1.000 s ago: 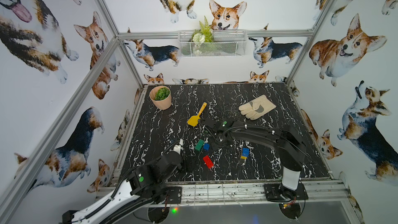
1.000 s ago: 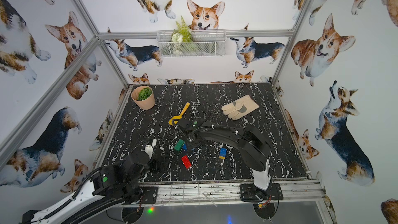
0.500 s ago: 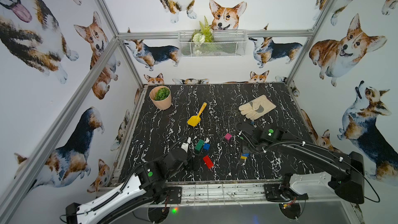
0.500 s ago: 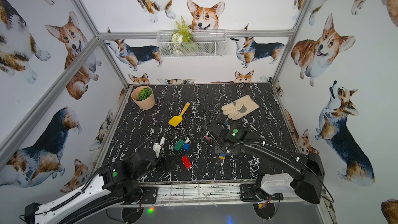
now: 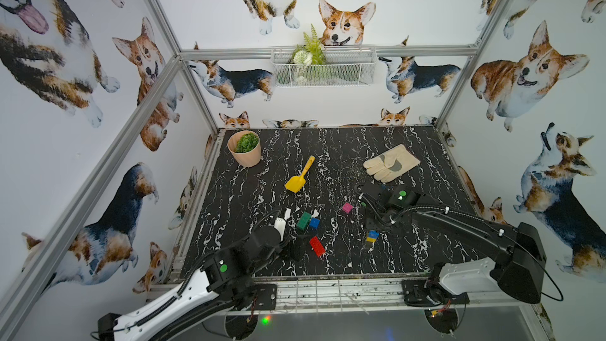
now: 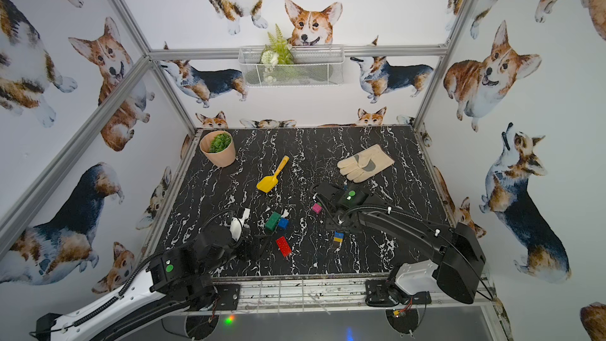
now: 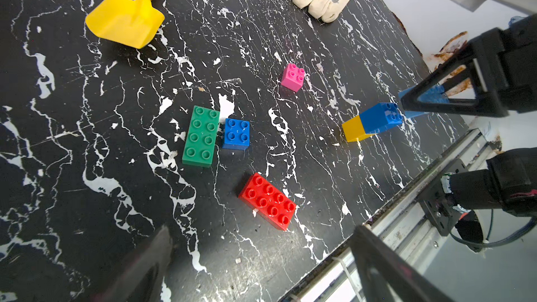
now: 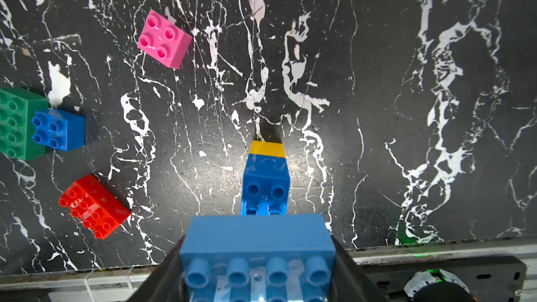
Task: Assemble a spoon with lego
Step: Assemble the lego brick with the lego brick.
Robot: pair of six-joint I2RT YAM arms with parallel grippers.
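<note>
A: Step in hand?
B: Stacking, seemingly. Right gripper (image 8: 257, 260) is clamping a light blue brick (image 8: 257, 236) close over the yellow-and-blue stem (image 8: 266, 181), which is standing upright right of centre, near edge.
A: Next move?
B: Probably lining studs up, lowering straight, pressing without tipping it.
A: Left arm?
B: Left gripper (image 5: 295, 244) is hovering low, jaws wide apart, empty, over the red brick (image 7: 267, 201), near the green brick (image 7: 200, 136).
</note>
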